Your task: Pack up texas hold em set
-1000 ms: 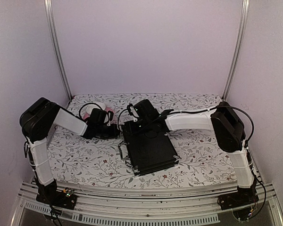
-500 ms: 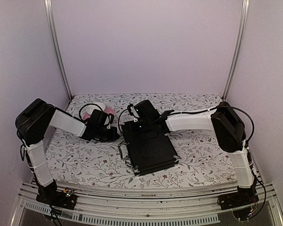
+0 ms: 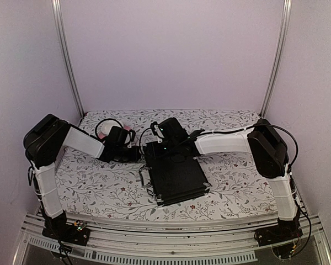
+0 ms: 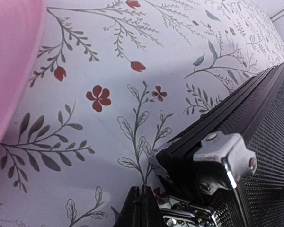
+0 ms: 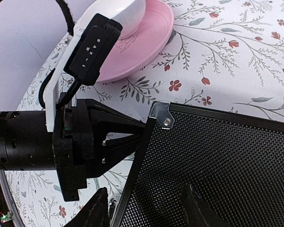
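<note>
1. The left fingers are clenched tip to tip with nothing between them. The left gripper sits low over the flowered cloth. A pink saucer lies off to its left, and the black case is just to its right, with its metal corner cap right at the tips and apparently touching them.
2. The right fingers stand apart, clamped on nothing that shows. The right gripper hangs over the far end of the case. One finger is outside the case's left edge and the other is above the lid. Beyond them lie the saucer and its white cup.
3. The step in hand looks like squaring up or pressing shut the closed case.
   - The left tips should push on the rigid corner cap, not the thin rim. The push should be low and slow so the case slides and does not tip.
   - The right gripper should come down flat on the lid to steady it.
   - Both should stay clear of the saucer.
4. The case lies flat and shut between the two grippers.
   - It is a black rectangle with a dimpled skin and bright riveted corners.
   - A metal handle sits on its left long side.
   - No chips, cards or marker show outside it.
</note>
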Tool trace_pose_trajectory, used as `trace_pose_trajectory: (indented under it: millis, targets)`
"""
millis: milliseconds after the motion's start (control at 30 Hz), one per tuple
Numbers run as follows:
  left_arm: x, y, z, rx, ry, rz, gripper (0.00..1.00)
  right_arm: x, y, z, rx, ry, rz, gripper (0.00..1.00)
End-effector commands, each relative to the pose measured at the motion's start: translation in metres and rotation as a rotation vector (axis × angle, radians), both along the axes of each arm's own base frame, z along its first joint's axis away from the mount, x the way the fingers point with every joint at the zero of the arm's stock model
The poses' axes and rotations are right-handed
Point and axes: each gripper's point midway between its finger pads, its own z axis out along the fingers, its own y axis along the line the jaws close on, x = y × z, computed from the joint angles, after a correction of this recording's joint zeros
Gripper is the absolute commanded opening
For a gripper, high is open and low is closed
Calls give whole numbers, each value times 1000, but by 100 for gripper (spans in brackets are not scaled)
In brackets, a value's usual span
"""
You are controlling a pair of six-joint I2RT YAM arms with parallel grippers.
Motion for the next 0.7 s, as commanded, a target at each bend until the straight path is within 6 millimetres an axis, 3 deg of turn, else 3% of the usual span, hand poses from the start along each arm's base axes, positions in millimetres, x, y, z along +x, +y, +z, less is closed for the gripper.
trace_pose_trajectory:
  millis: [0, 133, 267, 467, 667]
  targets:
    - [-57, -25, -39, 17, 144, -120, 2, -49, -54, -112, -277, 269, -16, 51]
    - [-64, -26, -41, 43, 140, -120, 2, -49, -54, -113, -277, 269, -19, 51]
    - [-59, -28, -44, 57, 141, -120, 2, -49, -55, -113, -278, 271, -20, 51]
    - [-60, -35, -30, 36, 127, -127, 2, -50, -58, -114, -283, 270, -27, 51]
    - [-71, -50, -27, -3, 137, -155, 2, -50, -56, -114, -276, 272, -27, 51]
